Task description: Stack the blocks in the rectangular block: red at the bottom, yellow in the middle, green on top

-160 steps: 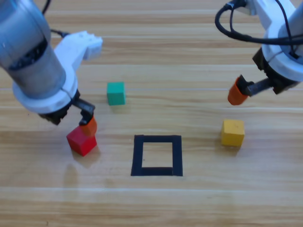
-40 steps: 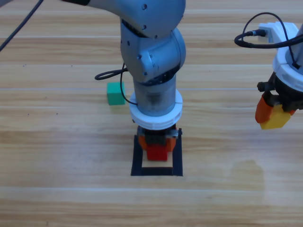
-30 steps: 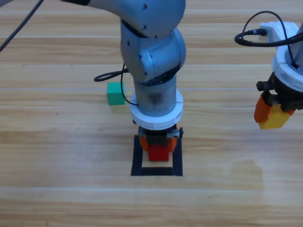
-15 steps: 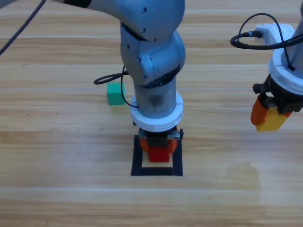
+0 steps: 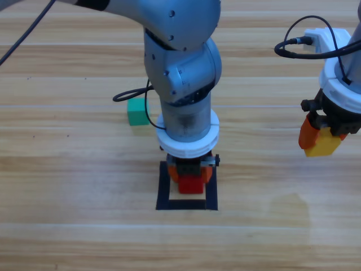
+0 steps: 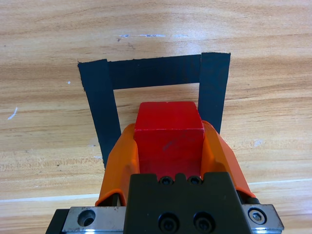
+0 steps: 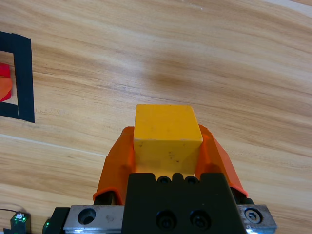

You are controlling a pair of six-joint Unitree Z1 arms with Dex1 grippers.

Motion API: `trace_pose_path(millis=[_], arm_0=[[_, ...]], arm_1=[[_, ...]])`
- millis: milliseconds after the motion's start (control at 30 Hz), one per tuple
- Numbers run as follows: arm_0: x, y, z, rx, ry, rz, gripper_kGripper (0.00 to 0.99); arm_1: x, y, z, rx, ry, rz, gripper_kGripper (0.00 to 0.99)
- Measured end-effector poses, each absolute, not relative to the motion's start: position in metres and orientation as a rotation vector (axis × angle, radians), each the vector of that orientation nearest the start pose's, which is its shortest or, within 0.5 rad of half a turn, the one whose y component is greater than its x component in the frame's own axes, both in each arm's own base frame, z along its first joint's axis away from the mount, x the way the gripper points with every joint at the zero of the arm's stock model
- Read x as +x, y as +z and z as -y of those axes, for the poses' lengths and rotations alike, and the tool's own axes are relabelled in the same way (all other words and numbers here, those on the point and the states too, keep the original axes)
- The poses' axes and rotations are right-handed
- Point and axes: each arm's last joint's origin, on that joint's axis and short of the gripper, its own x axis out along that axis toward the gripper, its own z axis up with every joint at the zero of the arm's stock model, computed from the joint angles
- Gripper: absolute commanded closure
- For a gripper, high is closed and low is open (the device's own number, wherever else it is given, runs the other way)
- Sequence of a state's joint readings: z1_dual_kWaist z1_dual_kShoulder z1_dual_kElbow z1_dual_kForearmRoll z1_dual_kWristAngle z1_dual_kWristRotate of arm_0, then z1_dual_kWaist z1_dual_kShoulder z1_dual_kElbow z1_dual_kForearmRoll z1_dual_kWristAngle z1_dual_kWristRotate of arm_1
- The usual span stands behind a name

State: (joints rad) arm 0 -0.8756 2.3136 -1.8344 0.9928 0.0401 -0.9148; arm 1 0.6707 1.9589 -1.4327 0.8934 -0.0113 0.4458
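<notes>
Over the black tape frame, the left gripper clamps the red cube for placement as the base; the right gripper holds the yellow cube ready.

A light wooden table of long planks carries a black tape frame, wood showing inside, which lies directly beneath the left gripper. A green cube sits on the boards behind and to the left of that gripper, well apart from the frame. The boards below the right gripper show only a faint shadow.
</notes>
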Motion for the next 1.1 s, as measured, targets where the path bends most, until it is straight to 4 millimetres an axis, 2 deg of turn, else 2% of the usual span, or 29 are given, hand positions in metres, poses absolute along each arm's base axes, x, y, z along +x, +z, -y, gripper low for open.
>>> trace_pose_path(millis=[433, 500, 533, 567, 600, 633, 667, 700, 733, 1100], arm_0=[[0.298, 0.191, 0.359, -0.063, -0.011, -1.480, 0.946], [0.297, 0.191, 0.359, -0.063, -0.011, -1.480, 0.904], [0.297, 0.191, 0.359, -0.062, -0.011, -1.480, 0.855], [0.297, 0.191, 0.359, -0.061, -0.010, -1.481, 0.760], [0.296, 0.191, 0.358, -0.060, -0.010, -1.481, 0.583], [0.296, 0.191, 0.358, -0.058, -0.009, -1.480, 0.352], [0.296, 0.191, 0.358, -0.057, -0.009, -1.480, 0.160], [0.295, 0.191, 0.358, -0.057, -0.009, -1.480, 0.030], [0.295, 0.190, 0.358, -0.054, -0.006, -1.483, 0.001], [0.288, 0.187, 0.359, -0.032, -0.006, -1.484, 0.000]], arm_1=[[0.288, 0.249, -0.228, -0.118, 0.227, -1.428, 0.990], [0.288, 0.249, -0.228, -0.118, 0.227, -1.428, 0.990], [0.288, 0.249, -0.228, -0.118, 0.227, -1.428, 0.990], [0.288, 0.249, -0.228, -0.118, 0.228, -1.428, 0.990], [0.288, 0.249, -0.228, -0.118, 0.228, -1.428, 0.990], [0.288, 0.249, -0.229, -0.119, 0.229, -1.428, 0.990], [0.288, 0.249, -0.229, -0.120, 0.230, -1.428, 0.990], [0.287, 0.249, -0.229, -0.120, 0.231, -1.427, 0.990], [0.287, 0.249, -0.230, -0.121, 0.232, -1.427, 0.990], [0.285, 0.249, -0.232, -0.126, 0.240, -1.423, 0.990]])
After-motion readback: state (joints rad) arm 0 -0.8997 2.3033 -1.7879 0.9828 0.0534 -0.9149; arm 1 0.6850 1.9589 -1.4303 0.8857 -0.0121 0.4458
